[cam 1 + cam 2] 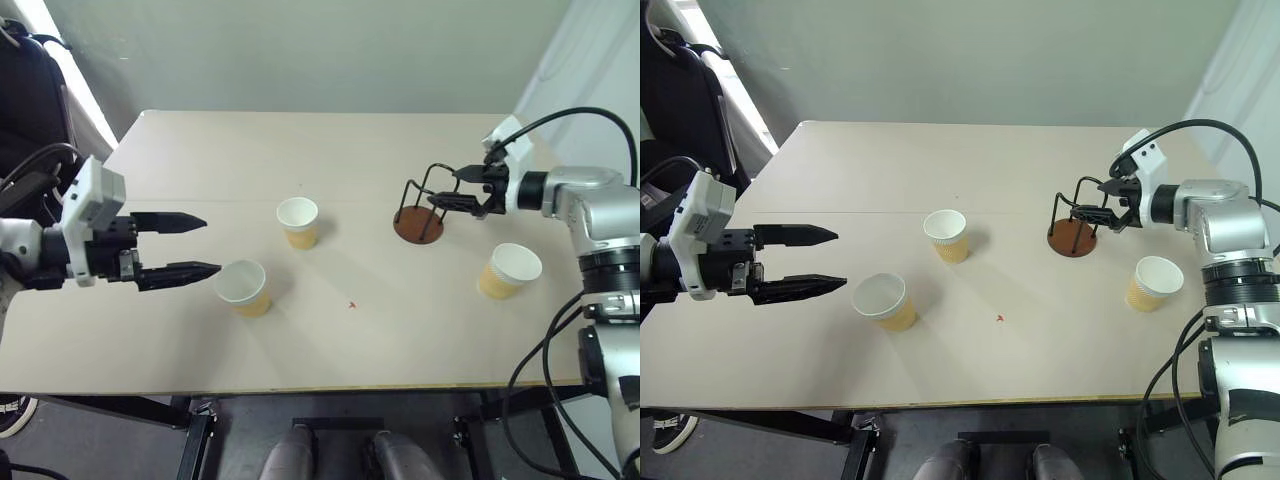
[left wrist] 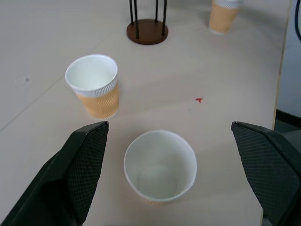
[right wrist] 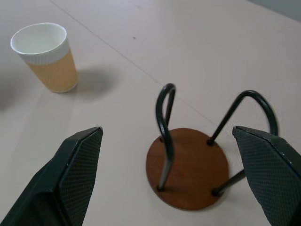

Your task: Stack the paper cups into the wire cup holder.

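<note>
Head views: beige table [image 1: 330,150]; three paper cups, all upright and empty. Near-left cup [image 1: 243,287] stands just beyond the tips of the left gripper [image 1: 196,245], whose fingers are spread apart and hold nothing. Middle cup [image 1: 298,222] sits further back, apart from the first. Right cup [image 1: 509,271] stands alone near the table's right edge. Wire cup holder [image 1: 419,215], reddish-brown disc with black wire loops, stands upright and empty, between the middle cup and the right cup, toward the back. Right gripper [image 1: 447,187] is at the holder's loops, fingers parted, nothing grasped; contact with the wire cannot be told. Small red speck [image 1: 352,305] on the tabletop near the centre. Left wrist view: both black fingers [image 2: 82,169] wide apart, the near-left cup [image 2: 160,165] between and just beyond them, not touched; middle cup [image 2: 94,92], holder base [image 2: 147,35] and right cup [image 2: 223,14] beyond. Right wrist view: fingers [image 3: 75,174] spread on either side of the holder [image 3: 188,167], clear of its base; one cup [image 3: 47,56] stands well apart.
</note>
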Robot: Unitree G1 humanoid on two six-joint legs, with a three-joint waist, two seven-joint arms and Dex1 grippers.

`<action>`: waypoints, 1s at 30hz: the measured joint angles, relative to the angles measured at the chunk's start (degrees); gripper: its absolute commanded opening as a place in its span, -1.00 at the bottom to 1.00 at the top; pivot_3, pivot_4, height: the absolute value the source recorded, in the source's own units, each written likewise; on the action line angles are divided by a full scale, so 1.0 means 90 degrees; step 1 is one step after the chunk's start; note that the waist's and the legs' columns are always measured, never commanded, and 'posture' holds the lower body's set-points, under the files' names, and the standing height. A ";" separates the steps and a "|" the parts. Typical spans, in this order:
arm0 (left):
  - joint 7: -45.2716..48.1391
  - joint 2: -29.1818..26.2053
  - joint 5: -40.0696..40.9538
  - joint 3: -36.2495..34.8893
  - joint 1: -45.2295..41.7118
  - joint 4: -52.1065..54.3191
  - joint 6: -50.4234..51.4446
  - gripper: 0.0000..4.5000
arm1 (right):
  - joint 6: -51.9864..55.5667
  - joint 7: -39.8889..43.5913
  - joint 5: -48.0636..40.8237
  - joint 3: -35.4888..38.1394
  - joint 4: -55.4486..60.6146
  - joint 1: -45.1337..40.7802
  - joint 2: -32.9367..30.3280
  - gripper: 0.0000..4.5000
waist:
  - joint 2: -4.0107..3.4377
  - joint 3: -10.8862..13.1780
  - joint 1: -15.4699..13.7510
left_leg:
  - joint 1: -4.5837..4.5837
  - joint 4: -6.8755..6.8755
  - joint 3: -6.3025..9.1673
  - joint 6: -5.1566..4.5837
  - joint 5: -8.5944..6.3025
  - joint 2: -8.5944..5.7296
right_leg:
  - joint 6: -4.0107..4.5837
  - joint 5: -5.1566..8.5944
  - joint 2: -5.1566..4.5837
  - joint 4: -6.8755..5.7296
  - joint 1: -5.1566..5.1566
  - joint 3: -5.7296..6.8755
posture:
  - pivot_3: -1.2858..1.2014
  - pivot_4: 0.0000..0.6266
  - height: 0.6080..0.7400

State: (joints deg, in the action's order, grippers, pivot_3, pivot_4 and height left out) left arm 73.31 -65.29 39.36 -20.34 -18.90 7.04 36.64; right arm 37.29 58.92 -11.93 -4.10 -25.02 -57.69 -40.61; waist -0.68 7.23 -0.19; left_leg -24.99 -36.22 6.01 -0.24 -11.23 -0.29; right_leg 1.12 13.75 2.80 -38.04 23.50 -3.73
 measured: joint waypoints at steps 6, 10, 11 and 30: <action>-0.0068 0.0022 0.0000 -0.0014 0.0004 0.0083 -0.0050 0.99 | -0.0004 -0.0362 0.0245 -0.0141 -0.0570 -0.0214 0.0446 1.00 | 0.0000 0.0000 0.0013 | -0.0001 0.0000 0.0000 0.0002 0.0001 0.0001 | 0.0003 -0.0002 0.0001 -0.0001 0.0003 0.0001 | 0.03 -0.52 1.00; -0.0123 0.0023 0.0009 -0.0135 0.0041 0.0154 -0.0050 1.00 | -0.0024 -0.0427 0.0364 -0.0192 -0.0804 -0.0324 0.0609 0.83 | 0.0000 0.0000 0.0011 | -0.0003 0.0007 0.0000 0.0002 0.0001 0.0002 | 0.0004 -0.0002 0.0001 0.0002 0.0006 0.0004 | 0.03 -0.52 1.00; -0.0131 0.0023 0.0014 -0.0170 0.0058 0.0173 -0.0048 1.00 | -0.0031 -0.0429 0.0375 -0.0194 -0.0867 -0.0326 0.0655 0.75 | 0.0000 0.0000 0.0011 | -0.0003 0.0009 -0.0001 0.0002 0.0001 0.0002 | 0.0004 -0.0002 0.0001 0.0002 0.0007 0.0004 | 0.03 -0.52 1.00; -0.0157 0.0015 -0.0036 -0.0260 0.0115 0.0171 -0.0042 1.00 | 0.0119 0.2592 -0.1347 -0.0184 0.1947 0.0400 -0.0081 -0.98 | 0.0001 0.0001 0.0008 | -0.0030 0.0013 -0.0009 0.0040 0.0023 0.0010 | 0.0016 0.0001 0.0005 0.0013 0.0022 0.0018 | 0.03 -0.52 1.00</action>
State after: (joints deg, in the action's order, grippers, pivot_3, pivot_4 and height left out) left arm 71.90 -65.16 39.04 -22.69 -17.86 8.58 36.26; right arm 38.36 82.25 -24.05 -5.76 -7.50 -54.10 -41.34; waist -0.67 7.24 -0.12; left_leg -25.26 -36.10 5.93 0.13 -11.02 -0.21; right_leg 1.27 13.76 2.85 -37.93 23.70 -3.57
